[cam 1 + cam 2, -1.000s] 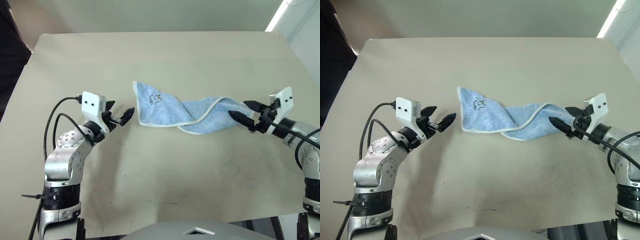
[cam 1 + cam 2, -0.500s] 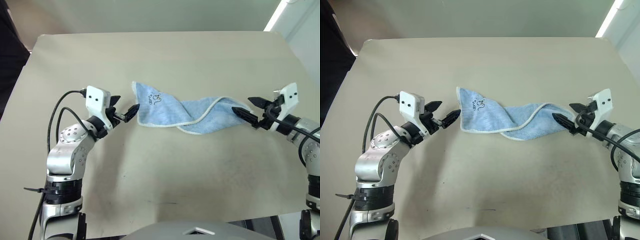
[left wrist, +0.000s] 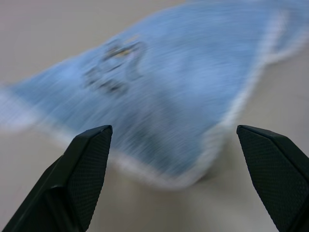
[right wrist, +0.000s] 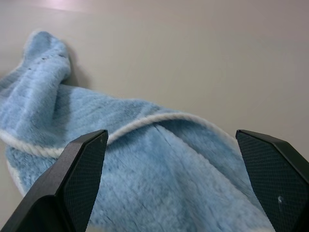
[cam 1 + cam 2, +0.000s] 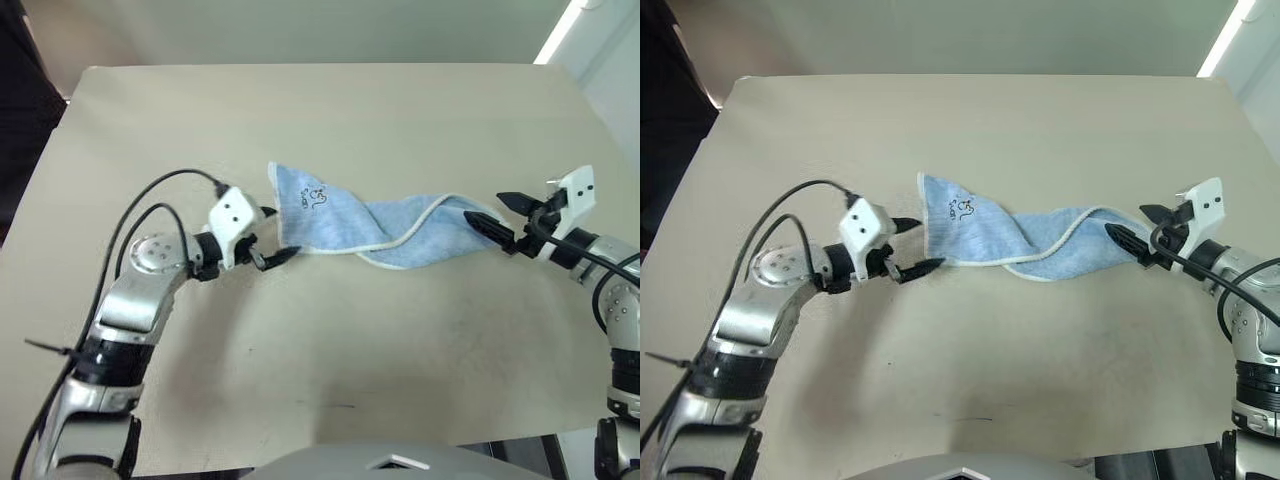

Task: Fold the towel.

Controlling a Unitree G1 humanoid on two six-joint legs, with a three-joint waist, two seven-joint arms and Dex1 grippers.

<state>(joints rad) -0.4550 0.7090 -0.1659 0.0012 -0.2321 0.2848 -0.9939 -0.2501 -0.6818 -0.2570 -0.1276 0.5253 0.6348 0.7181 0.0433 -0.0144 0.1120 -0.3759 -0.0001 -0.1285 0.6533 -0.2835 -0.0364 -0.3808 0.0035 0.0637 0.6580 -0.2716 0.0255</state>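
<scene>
Your towel [image 5: 380, 225] lies in the middle of the frame on the beige table [image 5: 330, 120], twisted once like a rope. Its wide end, with the small dark mark [image 5: 312, 197], is at centre left, and its narrow end points to the right edge of the picture.

The main change is on your left side. A second ago the left gripper [image 5: 272, 238] stood a little apart from the towel, to its left. Now it has moved toward the centre of the picture and its wrist has rolled, so the fingers sit at the lower left corner of the cloth. In the left wrist view the white edging [image 3: 227, 125] lies between the two spread fingers, and they hold nothing yet.

The right gripper [image 5: 493, 217] has almost not moved. It waits at the right end of the towel, also spread wide and empty, with the cloth just before its fingers.

So, as I judge it, both ends are now lined up for a grasp. The towel is not yet folded, and the twist must come out first, otherwise the fold will be crooked.
</scene>
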